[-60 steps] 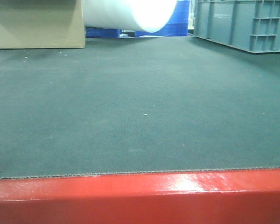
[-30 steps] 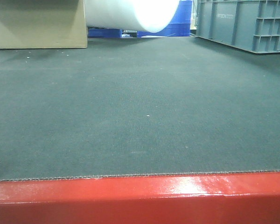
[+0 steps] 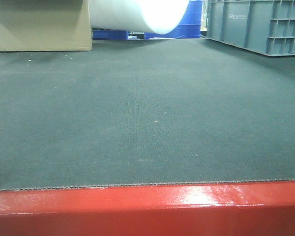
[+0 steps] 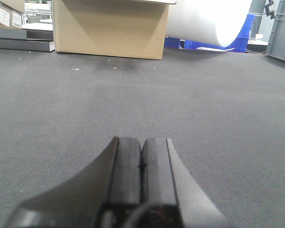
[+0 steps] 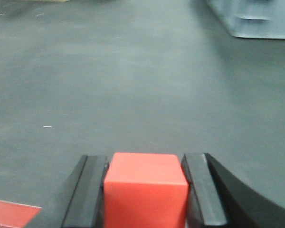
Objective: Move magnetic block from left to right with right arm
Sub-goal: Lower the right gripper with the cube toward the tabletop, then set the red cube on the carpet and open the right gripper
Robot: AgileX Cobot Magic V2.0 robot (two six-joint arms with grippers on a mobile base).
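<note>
One magnetic block [image 5: 145, 190] clamped in right tool [image 5: 145, 192] — left tool [image 4: 141, 164] closed, empty

Nothing really readable here. The grey crate [image 3: 255, 24] far right has some embossed lettering and the boxes [image 4: 7, 13] far left carry labels, but it's all too blurry.
</note>
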